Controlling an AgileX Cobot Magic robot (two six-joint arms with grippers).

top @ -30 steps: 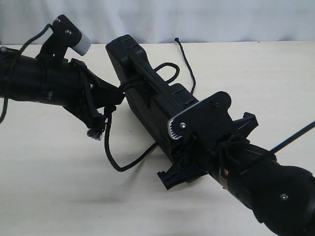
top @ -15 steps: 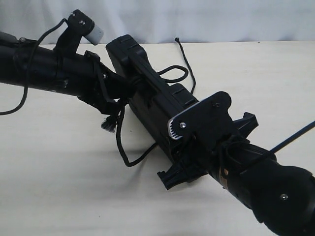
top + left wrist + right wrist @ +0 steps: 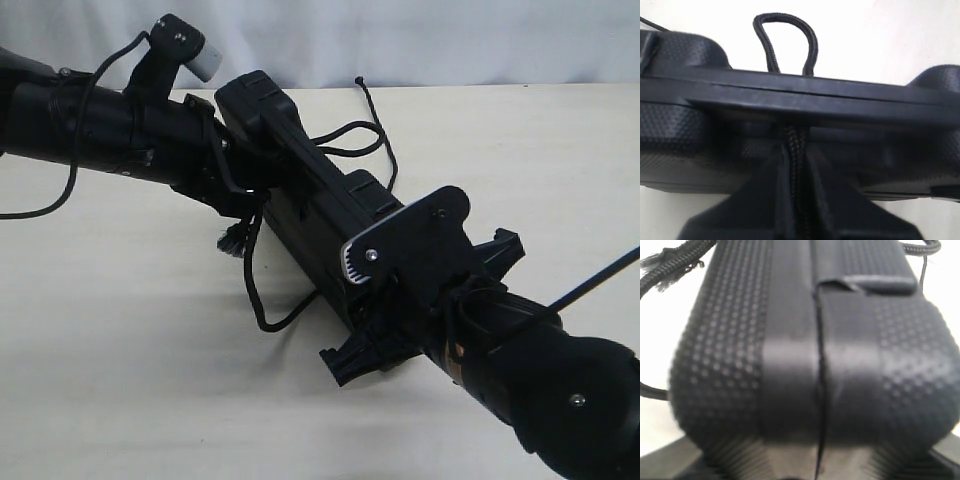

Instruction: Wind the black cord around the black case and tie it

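We are clamping the near end of the case (image 3: 300, 185) in our right gripper (image 3: 366, 300), holding it on edge over the table (image 3: 120, 380). Our left gripper (image 3: 795, 196) is pinching the cord (image 3: 785, 18) tight against the case's side. A loop is poking out past the far side, the frayed tip (image 3: 233, 241) is dangling below our left gripper, and the knobbed tip (image 3: 359, 82) is lying on the table behind.
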